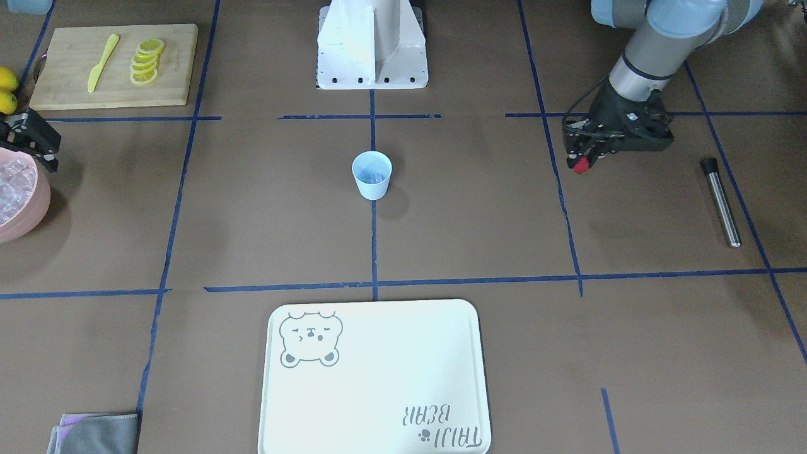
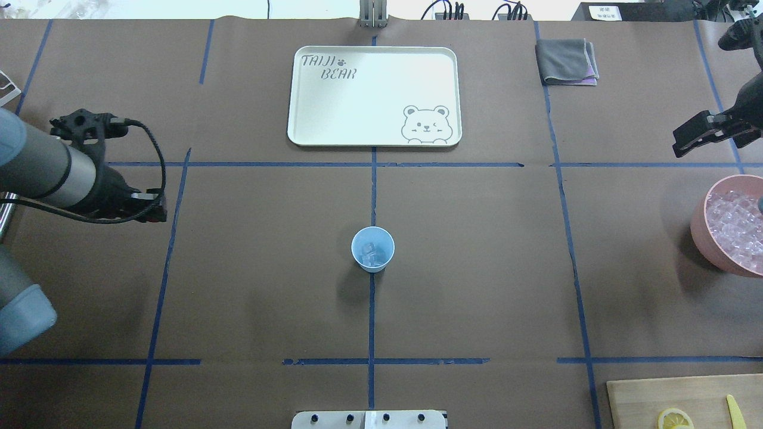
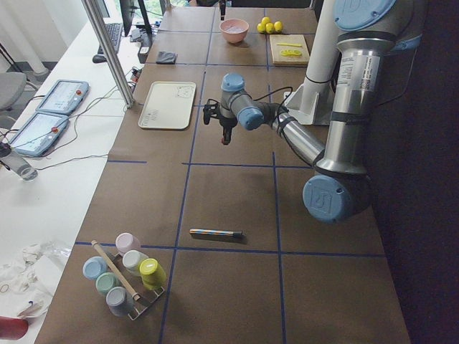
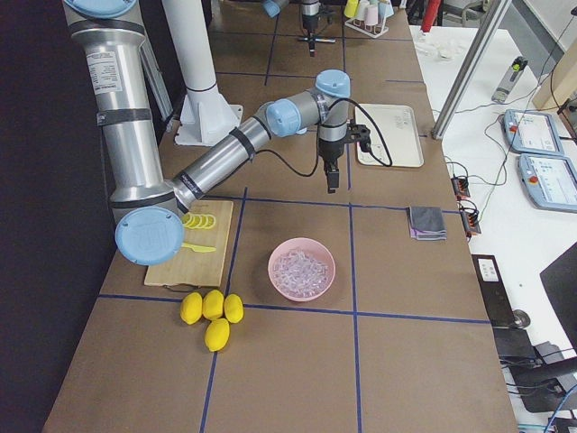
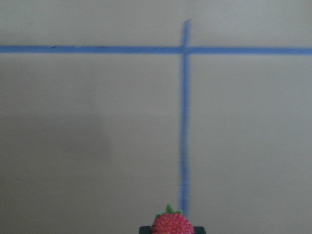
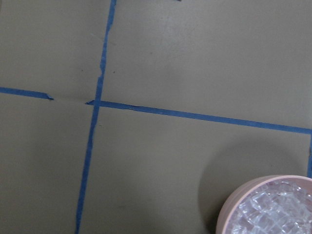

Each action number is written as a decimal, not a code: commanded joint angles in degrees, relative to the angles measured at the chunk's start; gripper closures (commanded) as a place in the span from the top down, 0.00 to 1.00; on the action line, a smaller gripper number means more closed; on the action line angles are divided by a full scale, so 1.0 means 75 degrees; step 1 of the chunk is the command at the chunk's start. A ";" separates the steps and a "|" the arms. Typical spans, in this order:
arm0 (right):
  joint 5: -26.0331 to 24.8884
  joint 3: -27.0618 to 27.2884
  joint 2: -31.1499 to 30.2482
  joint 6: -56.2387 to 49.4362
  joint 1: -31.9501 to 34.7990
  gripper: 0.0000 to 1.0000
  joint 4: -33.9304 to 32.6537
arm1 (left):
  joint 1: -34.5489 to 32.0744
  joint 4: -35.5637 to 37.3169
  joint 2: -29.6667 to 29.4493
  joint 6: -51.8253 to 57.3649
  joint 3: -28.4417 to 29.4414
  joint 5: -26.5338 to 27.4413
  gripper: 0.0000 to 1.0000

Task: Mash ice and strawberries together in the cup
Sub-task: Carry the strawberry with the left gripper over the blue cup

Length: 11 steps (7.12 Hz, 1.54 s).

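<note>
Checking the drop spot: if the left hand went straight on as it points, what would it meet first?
Probably bare table, beside a tape line. The hand holds the strawberry well aside of the cup; its height is unclear.

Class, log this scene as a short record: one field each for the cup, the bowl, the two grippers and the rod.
Cup: upright at table centre, ice inside
Pink bowl: filled with more ice
Left gripper: jaws shut on the strawberry, held above the table, well away from the cup
Right gripper: near the pink bowl; state of its jaws unclear
Metal rod: lying on the table, untouched
</note>
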 commanded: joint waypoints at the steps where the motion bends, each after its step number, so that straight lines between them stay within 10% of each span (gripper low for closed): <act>1: 0.0405 -0.0887 -0.0713 -0.1094 0.0859 0.99 0.1328 | 0.0933 0.1235 -0.1962 -0.1202 0.0171 0.0031 0.02; 6: 0.0827 -0.2329 -0.1687 -0.2587 0.1998 0.99 0.3039 | 0.1662 0.0994 -0.4264 -0.2391 0.2045 0.0275 0.01; 11: 0.1038 -0.2578 -0.1665 -0.2552 0.2128 0.99 0.3197 | 0.2039 -0.0039 -0.4513 -0.2544 0.3044 0.0746 0.01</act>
